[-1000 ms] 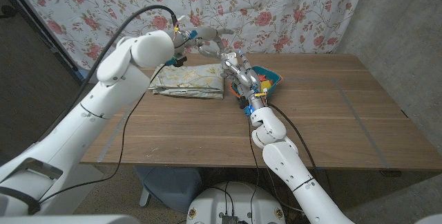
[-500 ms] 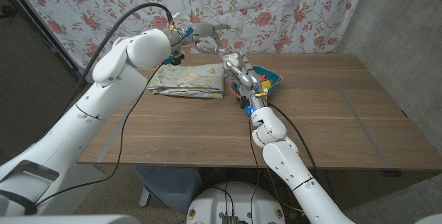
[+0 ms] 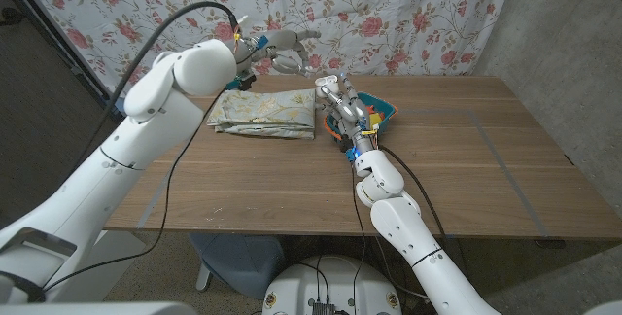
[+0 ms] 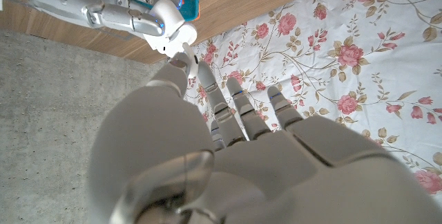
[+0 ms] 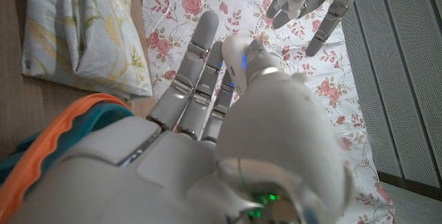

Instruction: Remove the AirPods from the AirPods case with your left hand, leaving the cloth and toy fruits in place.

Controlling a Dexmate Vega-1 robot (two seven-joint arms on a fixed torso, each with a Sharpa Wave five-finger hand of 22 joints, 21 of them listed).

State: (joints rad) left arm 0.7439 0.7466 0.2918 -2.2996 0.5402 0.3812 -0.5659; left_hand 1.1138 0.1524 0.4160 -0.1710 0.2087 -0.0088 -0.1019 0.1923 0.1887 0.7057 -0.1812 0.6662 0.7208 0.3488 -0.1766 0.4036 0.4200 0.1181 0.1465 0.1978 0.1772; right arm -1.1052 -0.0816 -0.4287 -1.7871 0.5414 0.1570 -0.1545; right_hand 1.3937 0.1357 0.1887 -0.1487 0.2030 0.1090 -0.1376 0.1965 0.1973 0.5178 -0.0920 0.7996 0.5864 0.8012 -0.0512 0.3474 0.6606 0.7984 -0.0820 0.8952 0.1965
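Probably the left hand (image 3: pixel 284 51), pinching 1 small white AirPod (image 4: pixel 185 50) above the case (image 4: pixel 169 22) that the right hand (image 3: pixel 335 96) grips, could drop it onto the cloth (image 3: pixel 267 113) if the pinch slips.

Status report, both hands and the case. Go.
Left hand raised above the cloth, fingers spread. Right hand holds the white case up beside the basket. Nothing between them.
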